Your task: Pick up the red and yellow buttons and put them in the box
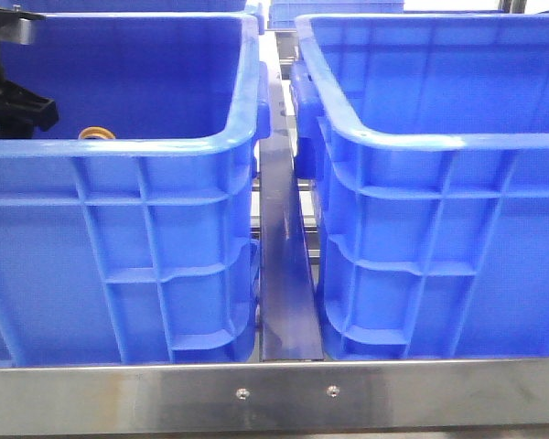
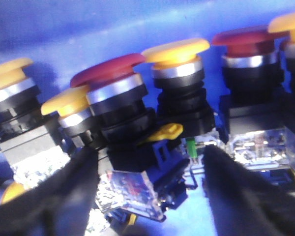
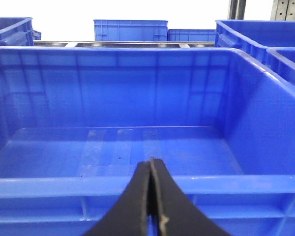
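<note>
Steel rail [image 1: 274, 393], brushed and fastened with 2 small screws, runs across the nearest edge of the front view. Behind it stand 2 deep blue plastic crates with ribbed, grid-patterned walls and thick rounded rims, parted by a polished metal strip [image 1: 284, 274].

Left crate [image 1: 119, 265]: the left arm [image 1: 9, 91], black, reaches down inside it near the far-left wall. A yellow-orange ring-edged cap [image 1: 97, 133] just shows above the near rim, beside the arm.

Left wrist view: the left gripper [image 2: 150, 182] is spread wide — its 2 dark, matte fingers [image 2: 54, 196] stand either side of a red button [image 2: 113, 78] and its body, not yet touching it. That button has a smooth domed red cap, a bright metal collar, a black threaded barrel and a clear plastic block beneath. Around it, packed close on the blue floor, are yellow buttons [image 2: 177, 51] of the same build and a 2nd red one [image 2: 246, 42]. A small yellow lever tab [image 2: 164, 132] sits on the body between the fingers, and a green pin [image 2: 191, 147] at the base of the neighbouring unit.

Right crate, the box [image 3: 137, 182]: the right wrist view shows a smooth blue floor with faint pale rectangular marks. The right gripper [image 3: 151, 196] hangs just outside the near rim — its black tapered fingers pressed together, holding nothing.
</note>
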